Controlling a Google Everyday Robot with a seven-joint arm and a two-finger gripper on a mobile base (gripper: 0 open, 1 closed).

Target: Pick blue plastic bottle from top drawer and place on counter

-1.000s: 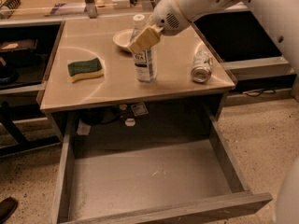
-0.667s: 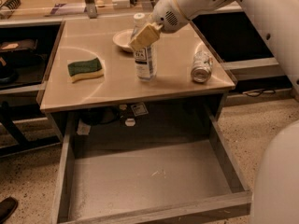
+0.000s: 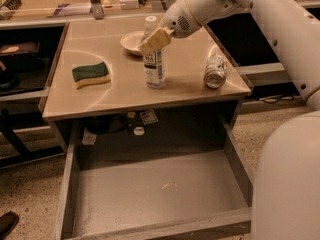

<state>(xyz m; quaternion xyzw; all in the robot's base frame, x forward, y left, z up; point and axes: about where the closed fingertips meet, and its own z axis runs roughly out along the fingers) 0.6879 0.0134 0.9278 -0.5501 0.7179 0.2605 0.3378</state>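
Observation:
The blue plastic bottle (image 3: pixel 155 66), clear with a white cap and a white-and-dark label, stands upright on the beige counter (image 3: pixel 120 94), near its middle. My gripper (image 3: pixel 151 43) is at the bottle's upper part, just under the cap, reaching in from the upper right. The top drawer (image 3: pixel 160 189) is pulled out below the counter's front edge, and its grey bottom holds a few small things at the back.
A green-and-yellow sponge (image 3: pixel 91 75) lies on the counter's left. A white bowl (image 3: pixel 131 42) sits behind the bottle. A silver-green can (image 3: pixel 216 70) lies on its side at the right. My white arm (image 3: pixel 287 179) fills the lower right beside the drawer. A cluttered wooden surface (image 3: pixel 55 1) runs along the back.
The gripper and the bottle have stayed almost in place. My white arm has come further into view at the lower right.

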